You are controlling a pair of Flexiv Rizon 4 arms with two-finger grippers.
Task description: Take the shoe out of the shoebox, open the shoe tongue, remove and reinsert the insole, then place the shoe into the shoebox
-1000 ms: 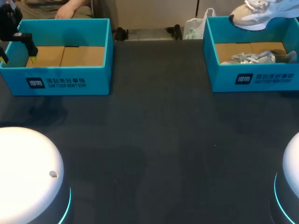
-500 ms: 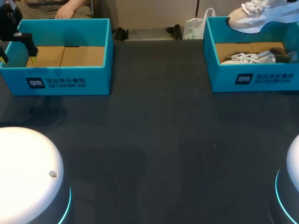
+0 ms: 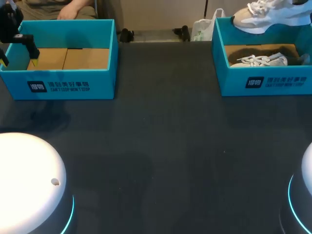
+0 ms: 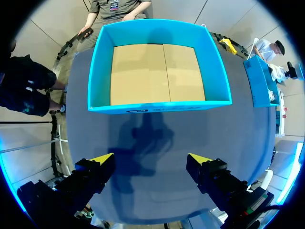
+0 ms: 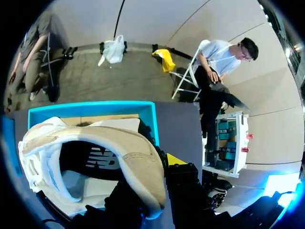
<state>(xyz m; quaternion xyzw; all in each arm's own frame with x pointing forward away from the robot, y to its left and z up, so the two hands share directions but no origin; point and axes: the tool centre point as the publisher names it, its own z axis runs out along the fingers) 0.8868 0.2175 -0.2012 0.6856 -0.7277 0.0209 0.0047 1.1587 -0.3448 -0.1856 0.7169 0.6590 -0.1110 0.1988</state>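
One dark grey tabletop (image 3: pixel 165 146) is carrying everything, its broad middle lying between two teal cardboard boxes standing well apart at the far edge. The left shoebox (image 3: pixel 68 80) is showing only its tan cardboard floor. The right shoebox (image 3: pixel 263 83) is holding a grey-and-white laced second sneaker (image 3: pixel 261 60).

The beige-and-white mesh sneaker (image 3: pixel 265 14) is hanging above the right shoebox's far wall, clear of the rim, toe toward the table's middle. The right tool (image 5: pixel 159 164) is pinching it at the heel collar. One yellow tip is showing outside the collar and the other is hidden inside the opening, so I am judging the grip from the shoe being airborne. The left tool (image 4: pixel 150 160) is hovering with its fingers spread wide, holding nothing, the left shoebox lying ahead of it.

Handling, as judged:
- The sneaker is looking light, with a soft, yielding upper over a stiffer sole.
- Hanging by the collar alone, it is likely tilting and swinging easily.
- Loose laces are risking a snag on the box rim.
- For the tongue work, setting the sole flat and bracing at heel or midfoot is looking steadier.

Room: the middle of the tabletop is offering the widest set-down space. The box walls are needing a clear lift over, and the second sneaker is taking up part of the right shoebox's floor.
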